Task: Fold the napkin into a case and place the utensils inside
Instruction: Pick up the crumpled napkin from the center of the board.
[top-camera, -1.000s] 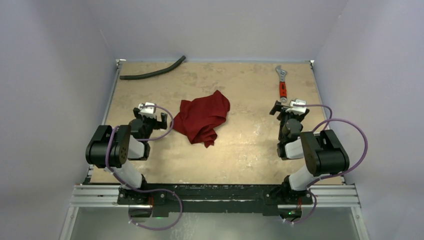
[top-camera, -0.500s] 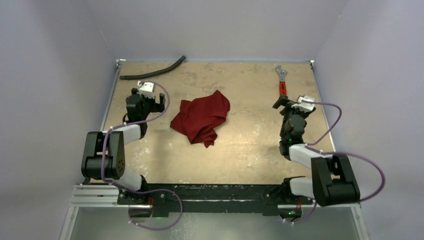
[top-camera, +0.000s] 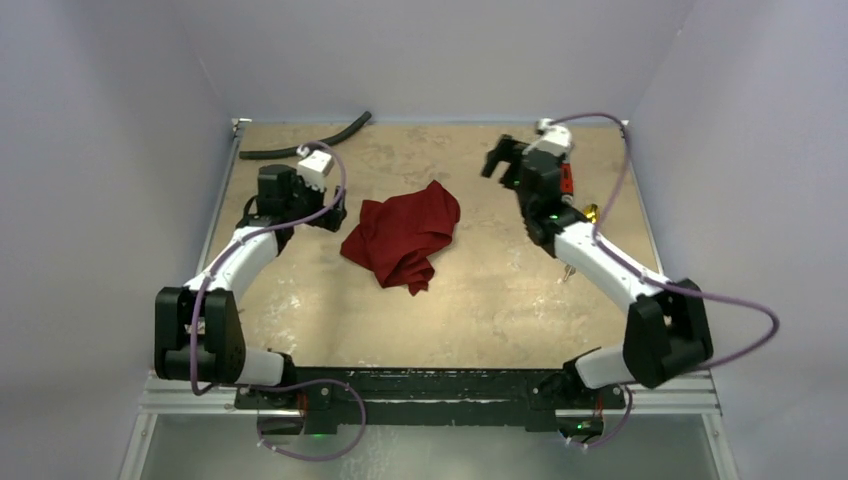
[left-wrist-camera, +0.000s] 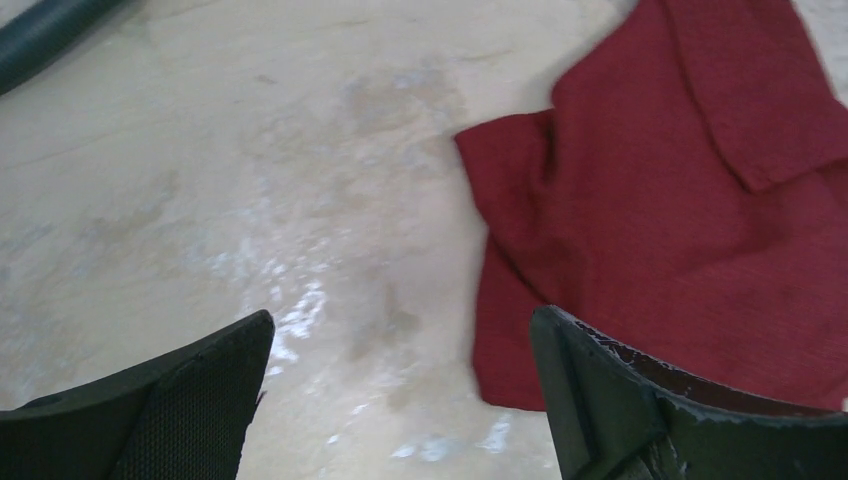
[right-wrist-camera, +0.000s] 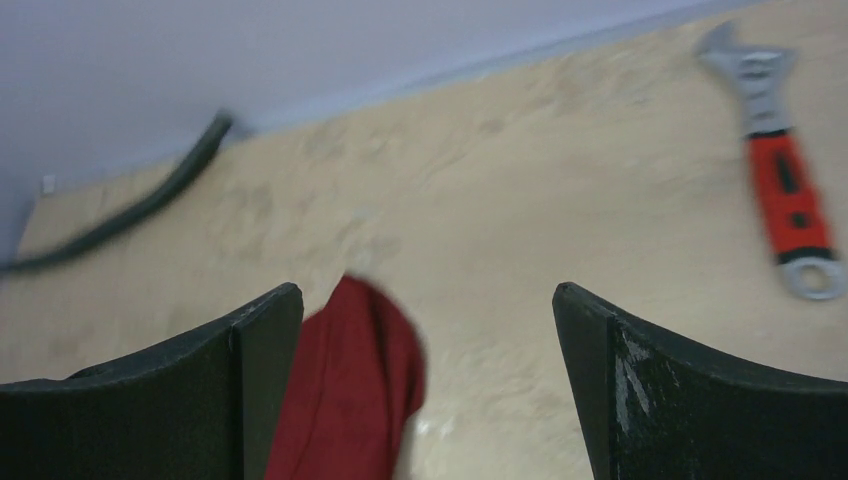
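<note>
Hovering either side of the crumpled napkin (top-camera: 402, 238) in the middle of the surface (top-camera: 480, 300): left tool (top-camera: 328, 212) near its left edge, right tool (top-camera: 497, 160) past its far corner, both spread and empty, probably to flatten it.

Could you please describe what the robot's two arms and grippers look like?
The left arm and right arm have white links, black joint housings and looping purple cables. The left gripper and right gripper each have two black wedge-shaped fingers.

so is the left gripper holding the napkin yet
No, the left gripper is wide open and empty above the table, and the crumpled napkin lies flat off to one side of it.
</note>
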